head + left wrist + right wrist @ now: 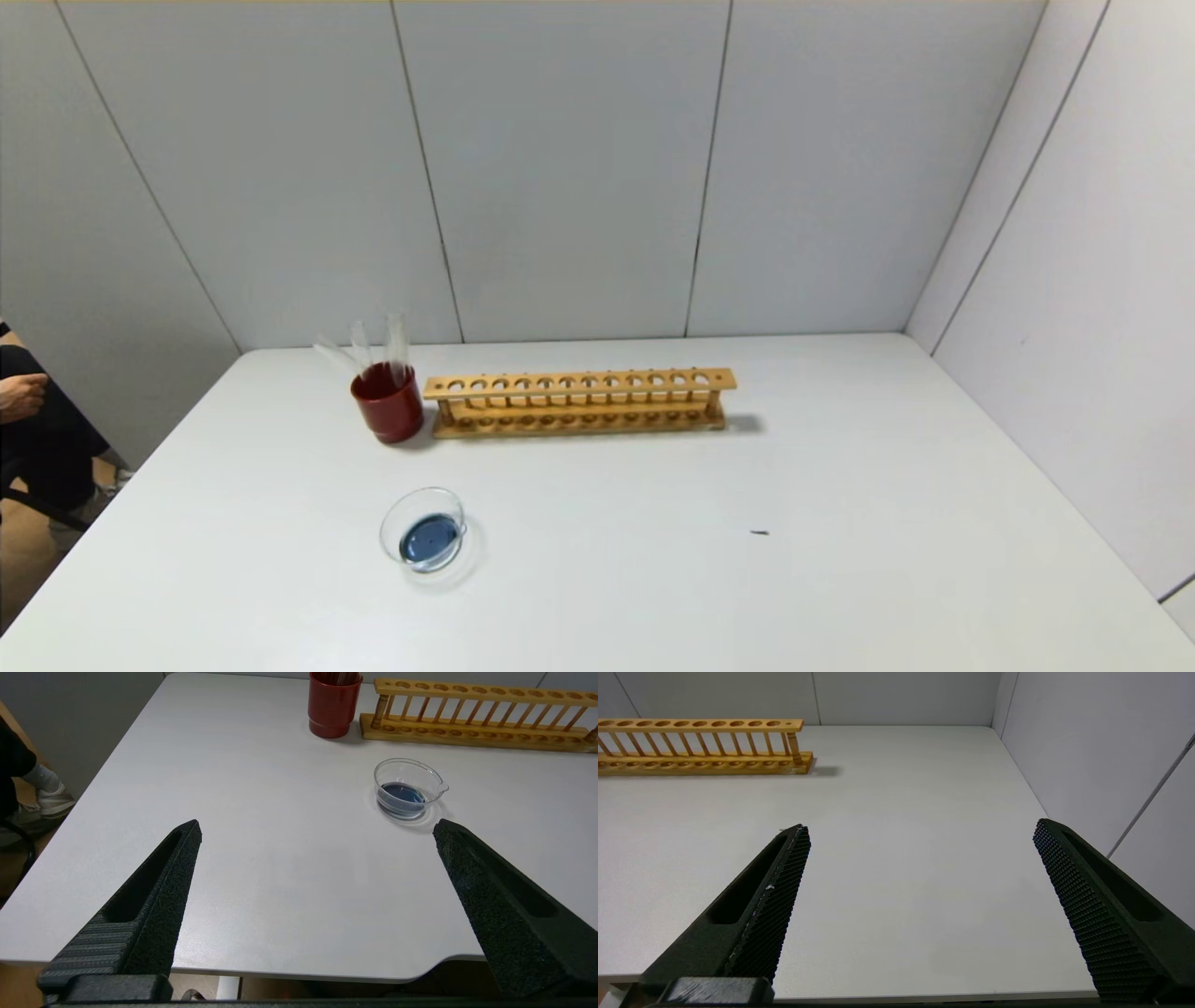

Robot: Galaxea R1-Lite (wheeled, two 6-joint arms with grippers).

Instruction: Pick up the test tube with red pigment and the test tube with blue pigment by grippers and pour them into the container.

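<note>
Blue liquid in container (423, 536); left hand (317, 828), right hand (920, 828) both released, at table's near edge.

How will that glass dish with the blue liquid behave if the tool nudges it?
The container is clear, thin-walled glass, so probably fragile and light. Resting on the smooth white table, it would likely slide rather than tip, being low and wide. Its shallow blue liquid might slosh.

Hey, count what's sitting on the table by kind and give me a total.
Glass tubes standing in the cup: 3
Red cup: 1
Wooden tube rack, holes bare: 1
Glass dish holding blue liquid: 1
Total: 6
</note>
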